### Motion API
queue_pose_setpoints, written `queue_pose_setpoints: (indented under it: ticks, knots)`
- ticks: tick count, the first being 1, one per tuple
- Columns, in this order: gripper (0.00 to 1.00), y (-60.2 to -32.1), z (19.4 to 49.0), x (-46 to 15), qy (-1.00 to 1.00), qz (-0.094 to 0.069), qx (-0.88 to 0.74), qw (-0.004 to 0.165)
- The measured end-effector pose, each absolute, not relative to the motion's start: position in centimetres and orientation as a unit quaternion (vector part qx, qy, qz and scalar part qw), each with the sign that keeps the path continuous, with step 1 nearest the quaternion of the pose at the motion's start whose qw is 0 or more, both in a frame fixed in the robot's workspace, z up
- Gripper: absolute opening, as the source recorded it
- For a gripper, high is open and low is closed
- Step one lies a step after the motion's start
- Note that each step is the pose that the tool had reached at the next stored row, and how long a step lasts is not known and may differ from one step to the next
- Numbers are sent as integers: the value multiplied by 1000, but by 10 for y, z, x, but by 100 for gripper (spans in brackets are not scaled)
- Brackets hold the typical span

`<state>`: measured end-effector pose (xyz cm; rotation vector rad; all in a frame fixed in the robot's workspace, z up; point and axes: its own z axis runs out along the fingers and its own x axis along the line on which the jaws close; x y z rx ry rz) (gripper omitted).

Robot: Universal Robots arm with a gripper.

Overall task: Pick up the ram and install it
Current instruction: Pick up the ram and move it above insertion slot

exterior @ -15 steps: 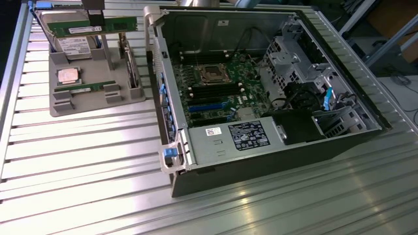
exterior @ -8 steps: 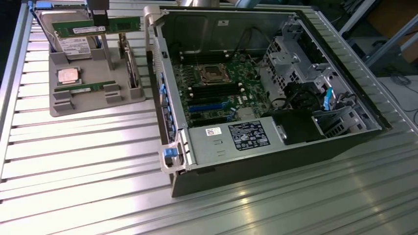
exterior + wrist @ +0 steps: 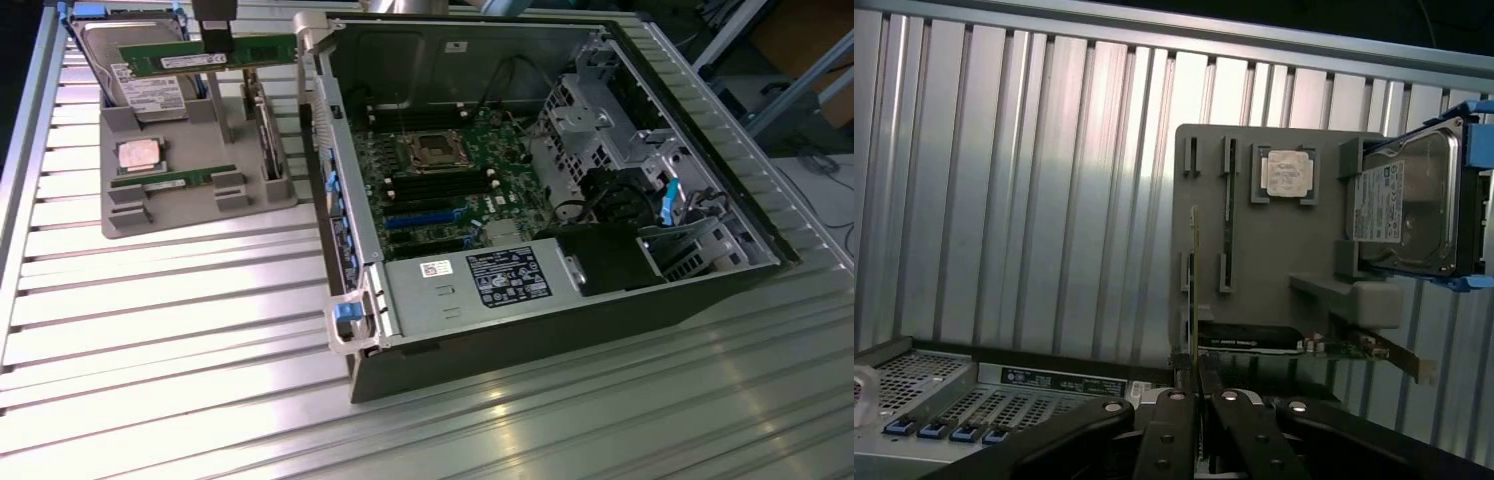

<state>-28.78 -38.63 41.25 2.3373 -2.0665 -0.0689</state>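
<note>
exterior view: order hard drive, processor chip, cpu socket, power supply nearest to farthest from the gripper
From the gripper, shut on the ram:
1. hard drive, just beneath it, at the far end of the tray
2. processor chip, middle of the tray
3. cpu socket, inside the case
4. power supply, case's near end

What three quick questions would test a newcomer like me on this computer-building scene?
1. True or false: the gripper holds a ram stick lifted above the gray tray.
2. What rests in that tray? A: a hard drive, a processor and a second ram stick. B: a keyboard. C: loose screws.
3. Fill in: the computer case lies with its side panel ____.
Key: 1 true; 2 A; 3 off (open).
</note>
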Motion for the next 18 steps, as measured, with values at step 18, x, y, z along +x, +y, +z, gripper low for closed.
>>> queue_pose_setpoints:
  ticks: [18]
  knots:
    - [12, -386, 413, -256, -662, -22, 749, 11]
